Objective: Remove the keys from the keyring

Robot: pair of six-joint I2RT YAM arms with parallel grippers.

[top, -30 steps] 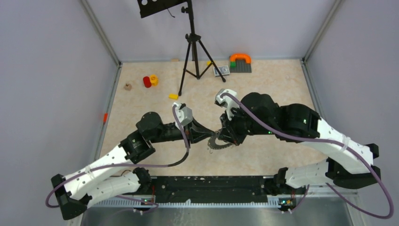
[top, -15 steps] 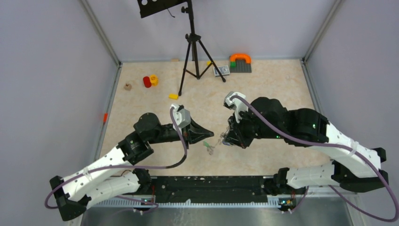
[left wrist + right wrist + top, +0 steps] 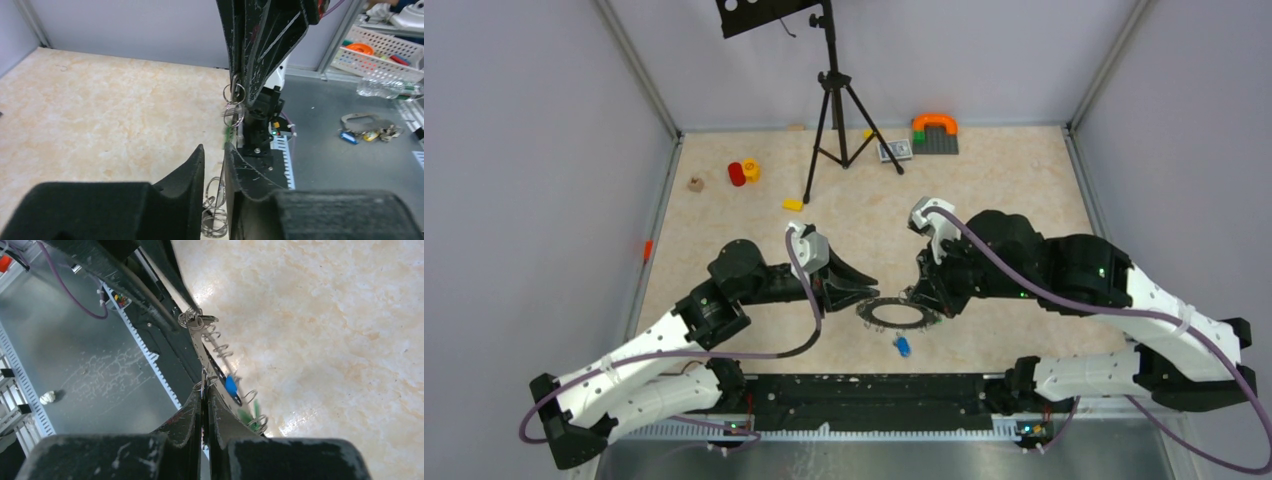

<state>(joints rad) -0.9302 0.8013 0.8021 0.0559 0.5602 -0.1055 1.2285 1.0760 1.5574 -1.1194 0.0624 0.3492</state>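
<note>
The left arm reached from the near-left corner toward the middle of the table [image 3: 984, 180], forearm low and level, and the right arm came in from the near-right with its elbow bent high, so that the two wrists faced each other. Between them the keyring [image 3: 896, 326] hung roughly flat well above the table, one rim at the left gripper [image 3: 862, 291] and the opposite rim at the right gripper [image 3: 926, 298]. A blue-tagged key [image 3: 903, 346] showed just on the near side of the ring in the top view; whether it hung from the ring or lay free could not be told. The right wrist view showed the keyring [image 3: 212, 356] edge-on, with small wire loops [image 3: 221, 347] and a green tag [image 3: 248, 415] along it. The right gripper [image 3: 204, 390] had its fingers pressed together on the ring's rim. The left gripper [image 3: 214, 152] had its fingers a narrow slit apart, with the ring's thin edge and some wire loops in line with the gap, not visibly pinched.
</note>
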